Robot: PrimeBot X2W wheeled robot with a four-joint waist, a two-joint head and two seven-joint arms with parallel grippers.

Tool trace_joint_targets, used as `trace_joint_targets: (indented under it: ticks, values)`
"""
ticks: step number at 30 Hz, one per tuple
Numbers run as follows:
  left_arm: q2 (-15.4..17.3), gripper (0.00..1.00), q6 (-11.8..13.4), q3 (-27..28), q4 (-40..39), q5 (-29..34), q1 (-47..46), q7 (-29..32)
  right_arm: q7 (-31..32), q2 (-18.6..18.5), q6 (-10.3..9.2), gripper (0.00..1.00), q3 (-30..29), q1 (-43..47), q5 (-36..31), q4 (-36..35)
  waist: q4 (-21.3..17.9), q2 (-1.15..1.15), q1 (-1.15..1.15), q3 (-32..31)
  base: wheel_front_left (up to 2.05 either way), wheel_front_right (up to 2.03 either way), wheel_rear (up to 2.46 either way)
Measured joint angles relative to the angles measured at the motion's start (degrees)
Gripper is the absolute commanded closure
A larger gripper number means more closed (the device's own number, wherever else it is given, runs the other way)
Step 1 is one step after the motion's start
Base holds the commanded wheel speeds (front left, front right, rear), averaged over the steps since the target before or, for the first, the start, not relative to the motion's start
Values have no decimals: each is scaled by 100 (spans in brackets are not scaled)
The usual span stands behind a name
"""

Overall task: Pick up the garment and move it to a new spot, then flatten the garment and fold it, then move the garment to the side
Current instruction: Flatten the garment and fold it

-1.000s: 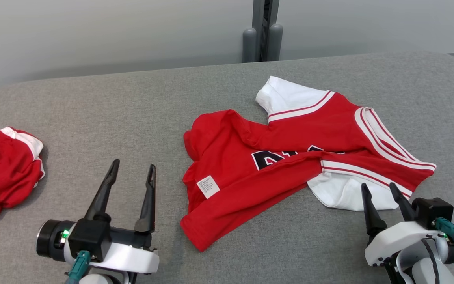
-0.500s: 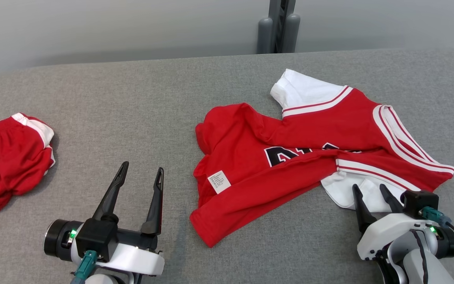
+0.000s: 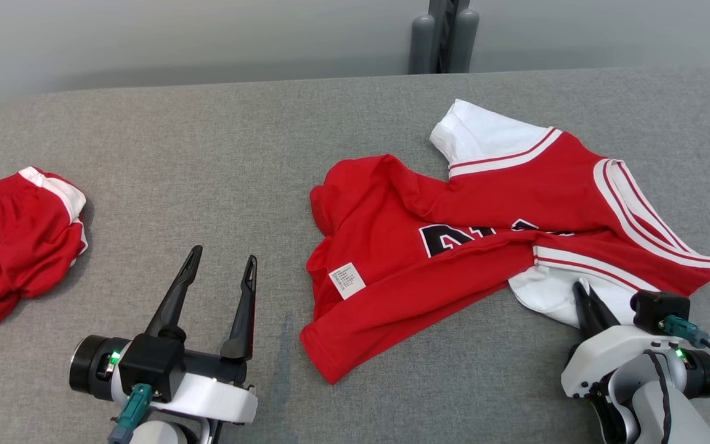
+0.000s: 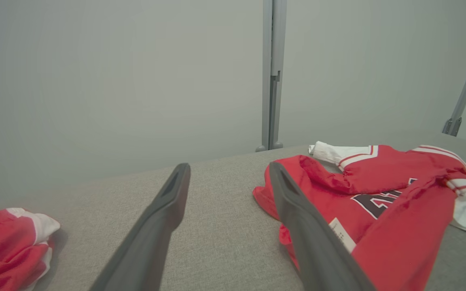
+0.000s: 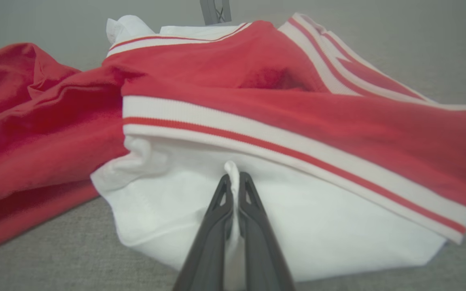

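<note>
Clamps right gripper (image 3: 583, 290) on white sleeve (image 3: 543, 295) of red jersey (image 3: 472, 197), lower right; holds left gripper (image 3: 222, 256) spread wide, empty, lower left.

The garment (image 3: 484, 203) lies on the table (image 3: 207, 154), well right of the other cloth (image 3: 10, 246).

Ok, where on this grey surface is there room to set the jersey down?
Widest bare patch of grey surface: between the red shorts and the jersey, beyond the open left gripper. Far strip by the wall: bare too. Crowded right side: the jersey, its white sleeve pinched by the right gripper.
</note>
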Motion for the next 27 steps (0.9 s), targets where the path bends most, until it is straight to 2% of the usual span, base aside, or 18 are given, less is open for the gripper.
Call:
trace_joint_targets:
  ticks: [6, 12, 20, 22, 27]
  values:
    - [-2, 0, 0, 35, 22, -1, 0, 0, -121, 2, 0, 100, -137, 57, 23, -191, -81, 0, 0, -45, 0, 0, 0]
    - [-3, 0, 20, 48, 18, -30, 6, 0, -279, -58, 0, 100, -549, 176, -42, -733, -258, 0, 0, -118, 0, 0, 0]
    - [-7, 0, 49, 1, 7, -58, 4, 0, -368, -175, 0, 100, -1312, 330, -213, -1526, -478, 0, 0, -174, 0, 0, 0]
    - [-4, 0, 59, -25, 7, -90, 1, 0, -389, -169, 0, 100, -1679, 427, -290, -1844, -545, 0, 0, -177, 0, 0, 0]
    - [-8, 0, 69, -78, 13, -100, -1, 0, -420, -140, 0, 100, -2184, 631, -412, -2045, -600, 0, 0, -196, 0, 0, 0]
